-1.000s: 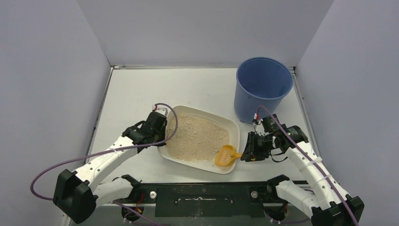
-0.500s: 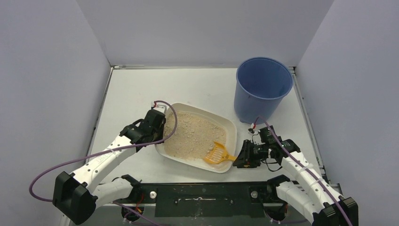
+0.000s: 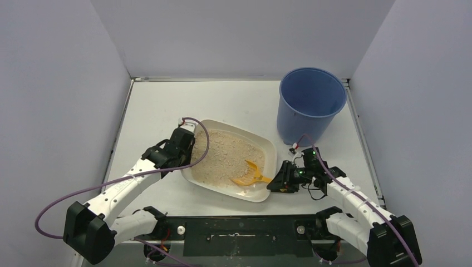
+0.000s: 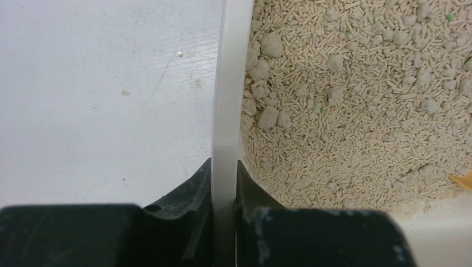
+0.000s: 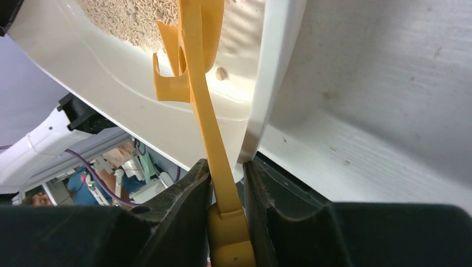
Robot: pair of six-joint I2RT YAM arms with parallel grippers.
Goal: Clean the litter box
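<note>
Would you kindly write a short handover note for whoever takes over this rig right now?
Left pincer: shut on the litter box at its left rim.
Right pincer: shut on the scoop handle, with the scoop head down in the litter near the box's right end.
Bucket: upright, beyond the box's right end.
Done: scoop grasped and in the litter.
To do: clumps lie in the litter; likely sift them out and tip them into the bucket.

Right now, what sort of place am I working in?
Probably a lab test cell, not a home: plain grey walls box in a white table, two arms bolted at its edge, with a litter box and blue bucket staged.
</note>
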